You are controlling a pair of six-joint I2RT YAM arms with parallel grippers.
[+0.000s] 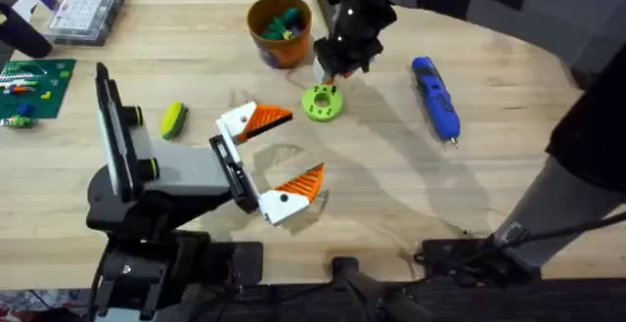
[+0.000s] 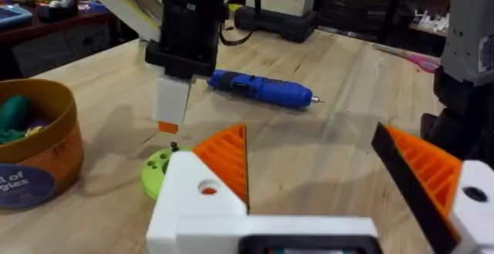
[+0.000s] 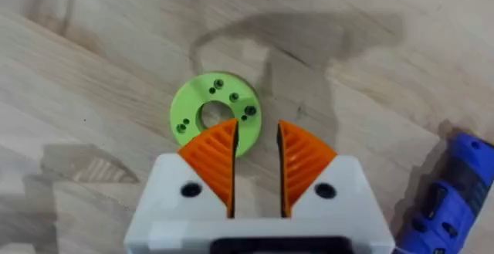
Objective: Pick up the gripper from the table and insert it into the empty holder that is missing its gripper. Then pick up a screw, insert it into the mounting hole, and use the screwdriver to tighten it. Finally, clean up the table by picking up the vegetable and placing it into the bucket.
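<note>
From overhead, the left gripper (image 1: 279, 161) is seen spread wide over the wooden table (image 1: 391, 185), with the vegetable (image 1: 174, 119) beside it and the bucket (image 1: 279, 30) behind. On the left wrist view, the screwdriver (image 2: 262, 89) lies beyond the green disc (image 2: 158, 173). On the right wrist view, the right gripper (image 3: 256, 165) is narrowed, empty, at that disc.

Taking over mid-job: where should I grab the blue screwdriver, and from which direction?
Grip the screwdriver across its thick blue barrel, near mid-length, coming straight down from above. It lies flat on the table with bare wood all round, and its thin metal tip points toward the arms' bases, so keep the fingers off that end.
</note>
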